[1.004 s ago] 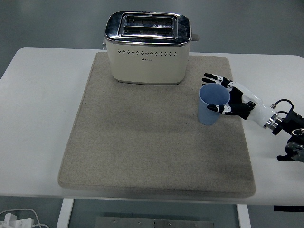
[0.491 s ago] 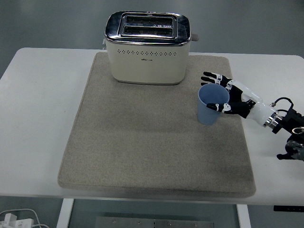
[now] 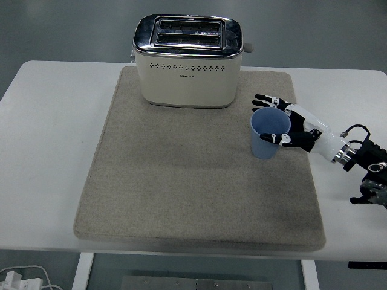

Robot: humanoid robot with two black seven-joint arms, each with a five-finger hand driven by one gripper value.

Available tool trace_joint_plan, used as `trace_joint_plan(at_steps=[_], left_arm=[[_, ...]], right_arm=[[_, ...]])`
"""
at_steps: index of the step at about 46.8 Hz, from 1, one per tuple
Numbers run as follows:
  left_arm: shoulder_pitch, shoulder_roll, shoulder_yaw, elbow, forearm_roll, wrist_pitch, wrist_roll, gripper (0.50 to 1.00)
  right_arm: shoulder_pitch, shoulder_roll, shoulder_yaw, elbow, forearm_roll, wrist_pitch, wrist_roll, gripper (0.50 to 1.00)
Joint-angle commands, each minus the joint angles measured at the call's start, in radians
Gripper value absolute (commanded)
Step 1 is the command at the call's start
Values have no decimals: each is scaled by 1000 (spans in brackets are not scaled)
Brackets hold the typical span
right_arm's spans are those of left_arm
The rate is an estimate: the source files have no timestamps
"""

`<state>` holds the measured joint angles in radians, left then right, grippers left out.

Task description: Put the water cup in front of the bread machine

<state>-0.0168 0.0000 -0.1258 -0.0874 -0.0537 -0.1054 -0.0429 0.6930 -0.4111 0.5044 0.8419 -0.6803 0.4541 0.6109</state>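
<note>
While the right hand [image 3: 291, 125] surrounds the upright pale-blue plastic cup [image 3: 268, 133] with open fingers, the cream toaster [image 3: 188, 60] lies up-left.

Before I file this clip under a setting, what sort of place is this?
Probably a lab or test room set up as a mock kitchen: a bare white table on a grey floor, holding only a toaster and a blue cup on a beige mat, with the robot's right hand around the cup.
</note>
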Motion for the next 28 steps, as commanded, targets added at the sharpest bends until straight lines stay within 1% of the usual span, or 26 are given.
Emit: trace_joint_plan(at_steps=[1, 12, 22, 28], left_arm=[[0, 0, 0, 0, 0, 0, 0, 1000], [0, 0, 0, 0, 0, 0, 0, 1000], [0, 0, 0, 0, 0, 0, 0, 1000], [0, 0, 0, 0, 0, 0, 0, 1000]], right_arm=[[3, -3, 2, 0, 1, 0, 0, 948], [42, -26, 5, -1, 7, 5, 0, 946], [37, -29, 2, -3, 10, 11, 0, 946], [31, -49, 0, -3, 12, 14, 0, 946]])
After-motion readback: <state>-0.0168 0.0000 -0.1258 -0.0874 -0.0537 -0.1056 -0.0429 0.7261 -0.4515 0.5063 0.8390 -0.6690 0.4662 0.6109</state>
